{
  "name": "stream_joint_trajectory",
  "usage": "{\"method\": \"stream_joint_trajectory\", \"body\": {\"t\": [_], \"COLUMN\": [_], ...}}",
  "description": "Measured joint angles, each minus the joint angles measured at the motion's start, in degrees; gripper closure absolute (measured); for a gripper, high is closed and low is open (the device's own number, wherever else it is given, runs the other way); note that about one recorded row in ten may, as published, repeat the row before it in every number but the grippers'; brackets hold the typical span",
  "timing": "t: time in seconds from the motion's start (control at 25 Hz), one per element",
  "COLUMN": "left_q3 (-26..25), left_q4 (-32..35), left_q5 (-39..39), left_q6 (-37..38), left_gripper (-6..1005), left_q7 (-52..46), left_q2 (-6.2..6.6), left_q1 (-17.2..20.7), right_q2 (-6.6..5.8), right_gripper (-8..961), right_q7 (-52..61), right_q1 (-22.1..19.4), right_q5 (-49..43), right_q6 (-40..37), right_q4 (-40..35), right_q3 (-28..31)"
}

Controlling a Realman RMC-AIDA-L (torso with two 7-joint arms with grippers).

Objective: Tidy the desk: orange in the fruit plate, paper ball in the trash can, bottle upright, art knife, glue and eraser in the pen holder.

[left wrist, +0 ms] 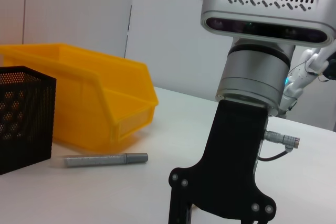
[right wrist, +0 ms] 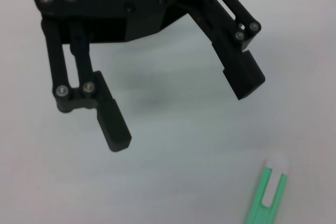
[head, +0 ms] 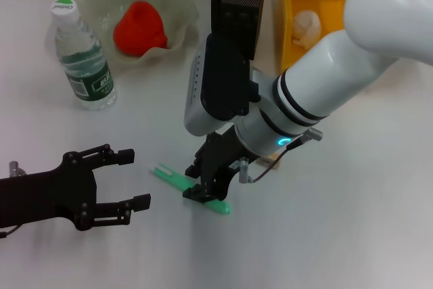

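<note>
White worktop (head: 352, 221) carries everything. Right end effector (head: 203, 191) stands over the green art knife (head: 191, 187), fingers spread around it and just touching. Behind that knife stands the pen holder (head: 237, 8), with the trash can (head: 301, 5) beside it holding the paper ball (head: 306, 28). Orange (head: 139, 28) lies in the fruit plate (head: 177, 1); the bottle (head: 82, 55) stands upright nearby. Left end effector (head: 122, 181) hovers spread beside the knife.

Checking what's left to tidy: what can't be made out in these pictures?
Pen holder contents: head view, dark behind its mesh walls.
Grey stick: left wrist view only; glue or pen, too small to tell.
Eraser: head view, partly hidden by the right gripper.
Art knife, its middle: head view, covered by the right gripper.
</note>
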Motion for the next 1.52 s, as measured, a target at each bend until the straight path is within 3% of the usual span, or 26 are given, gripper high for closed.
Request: {"method": "stream_joint_trajectory", "body": {"t": [0.36,1.52], "left_q3": [-0.1,-0.97], "left_q4": [0.0,0.0], "left_q5": [-0.05,-0.18], "left_q6": [0.13,-0.04], "left_gripper": [136,136], "left_q7": [-0.07,-0.26], "left_q2": [0.0,0.0], "left_q1": [-0.02,-1.11], "right_q2": [0.0,-0.09], "right_gripper": [602,675], "right_q7": [0.77,0.76], "right_q1": [0.07,0.53], "right_q5": [0.47,0.79], "right_q6": [0.05,-0.01], "right_q4": [0.32,2.28], "right_q3": [0.29,0.78]}}
